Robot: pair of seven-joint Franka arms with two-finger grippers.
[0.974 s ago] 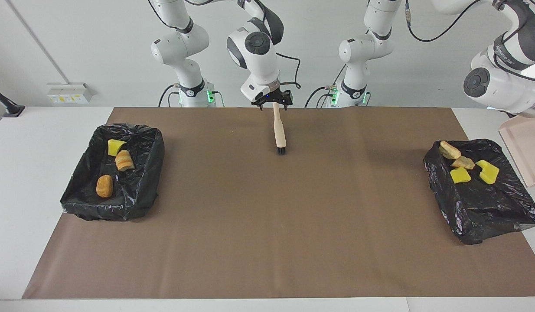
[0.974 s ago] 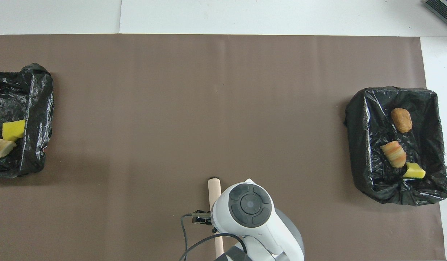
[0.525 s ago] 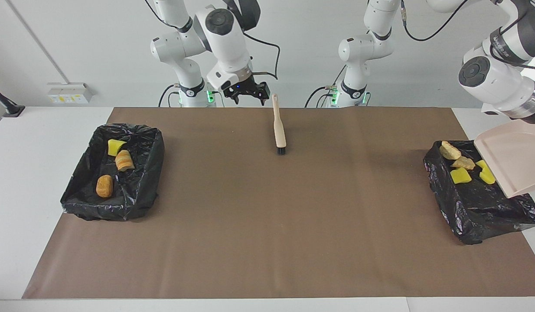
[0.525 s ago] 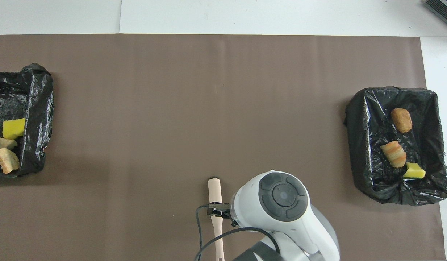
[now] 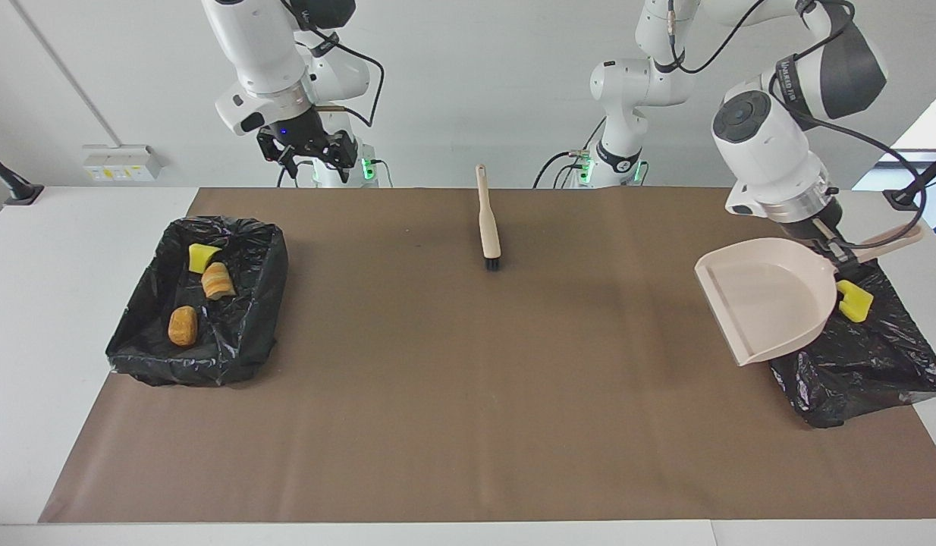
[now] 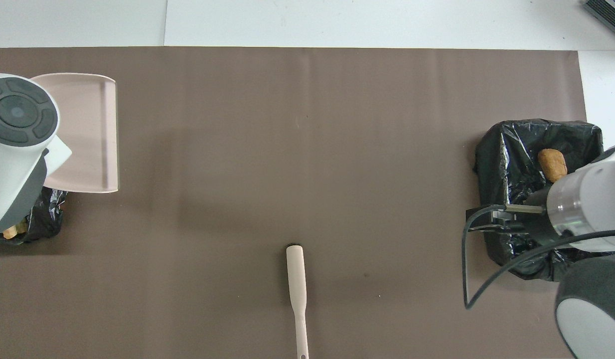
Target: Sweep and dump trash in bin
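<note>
My left gripper [image 5: 833, 254] is shut on the handle of the beige dustpan [image 5: 767, 303], which hangs nearly level over the bin [image 5: 855, 364] at the left arm's end; nothing lies in the pan. One yellow trash wedge [image 5: 855, 300] shows in that bin, and the pan hides the rest of the inside. The other bin [image 5: 240, 318] holds a yellow wedge [image 5: 202, 256] and two orange-brown chunks [image 5: 218, 280] [image 5: 183, 324]. The brush [image 5: 488, 227] lies alone on the mat. My right gripper [image 5: 310, 154] hangs open, holding nothing, high up by the other bin.
Brown paper mat [image 5: 468, 394] covers the table's middle. From overhead, the dustpan [image 6: 83, 132] and left arm [image 6: 16, 129] cover the bin below, the brush [image 6: 297, 279] lies near the robots' edge, and the right arm [image 6: 586, 214] crosses the other bin [image 6: 507, 159].
My right gripper moved away from the brush handle, rose and swung toward the right arm's end. My left arm swung the dustpan in over its bin and levelled it.
</note>
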